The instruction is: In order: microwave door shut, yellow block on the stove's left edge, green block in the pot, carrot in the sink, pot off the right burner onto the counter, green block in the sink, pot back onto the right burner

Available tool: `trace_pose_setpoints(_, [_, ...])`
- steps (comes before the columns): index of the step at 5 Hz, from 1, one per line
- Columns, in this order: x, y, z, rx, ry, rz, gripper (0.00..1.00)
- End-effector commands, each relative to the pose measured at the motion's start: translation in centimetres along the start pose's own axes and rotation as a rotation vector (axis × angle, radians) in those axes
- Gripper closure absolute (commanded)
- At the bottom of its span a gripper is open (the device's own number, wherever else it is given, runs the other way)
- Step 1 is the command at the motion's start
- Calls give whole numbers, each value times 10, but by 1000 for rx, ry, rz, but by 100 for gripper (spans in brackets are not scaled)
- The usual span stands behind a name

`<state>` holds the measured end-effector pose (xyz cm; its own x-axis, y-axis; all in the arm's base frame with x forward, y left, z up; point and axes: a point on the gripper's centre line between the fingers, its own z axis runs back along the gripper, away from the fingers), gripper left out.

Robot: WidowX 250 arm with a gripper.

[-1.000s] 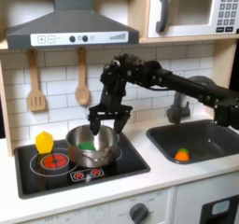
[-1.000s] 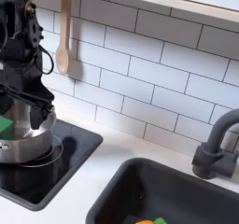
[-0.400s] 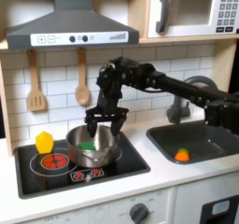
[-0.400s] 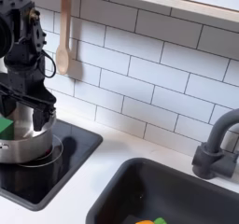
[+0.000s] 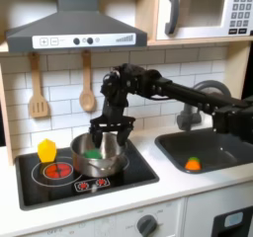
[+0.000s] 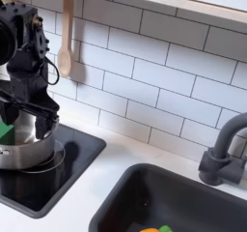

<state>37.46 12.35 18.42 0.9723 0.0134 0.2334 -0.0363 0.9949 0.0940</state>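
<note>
In the first exterior view, the end effector (image 5: pixel 110 132) hangs spread open over the pot (image 5: pixel 99 157), both fingers within its rim, probably to grasp the green block (image 5: pixel 92 154), which lies inside, below it. In the second exterior view, the end effector (image 6: pixel 26 113) holds nothing, the pot (image 6: pixel 27 151) directly beneath.

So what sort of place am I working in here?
Most likely a toy play kitchen: a small stove carrying a pot, a sink holding a carrot, and a microwave above white tiles.
</note>
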Motion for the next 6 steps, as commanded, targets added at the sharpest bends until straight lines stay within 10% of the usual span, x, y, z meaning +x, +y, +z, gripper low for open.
trace_pose_setpoints(1, [-1,5,-8,-18,19,11,0])
trace_pose_setpoints(6, [1,-8,-12,-61,18,-17,0])
